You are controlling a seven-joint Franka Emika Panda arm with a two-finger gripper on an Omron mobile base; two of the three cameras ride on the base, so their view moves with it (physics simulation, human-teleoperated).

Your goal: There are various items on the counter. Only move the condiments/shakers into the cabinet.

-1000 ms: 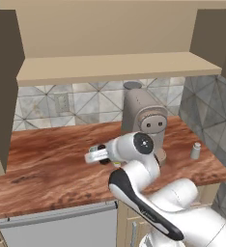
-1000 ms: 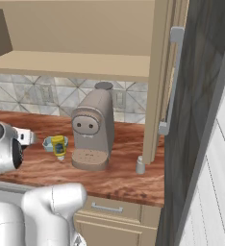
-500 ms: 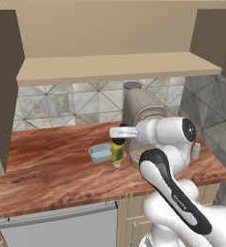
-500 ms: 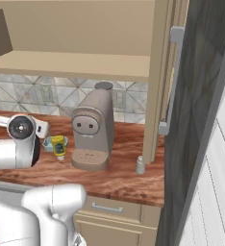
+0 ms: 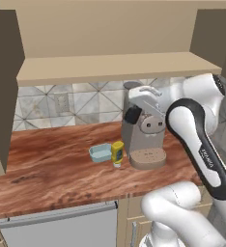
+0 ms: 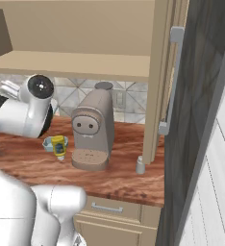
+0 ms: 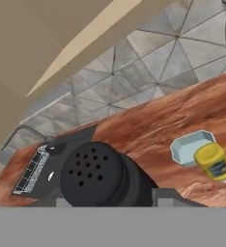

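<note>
Gripping the black shaker (image 7: 96,173) upright, the gripper (image 5: 134,115) hangs with the cabinet (image 5: 110,67) shelf at twelve o'clock.

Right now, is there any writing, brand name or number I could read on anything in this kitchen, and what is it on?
White arm: small dark marking along the black link, reading FRANKA.
Yellow squeeze bottle: blue label patch, too blurred to read.
Beige coffee machine: no lettering visible.
Short black shaker: holes in the top, no text.
Nothing else shows legible writing.
</note>
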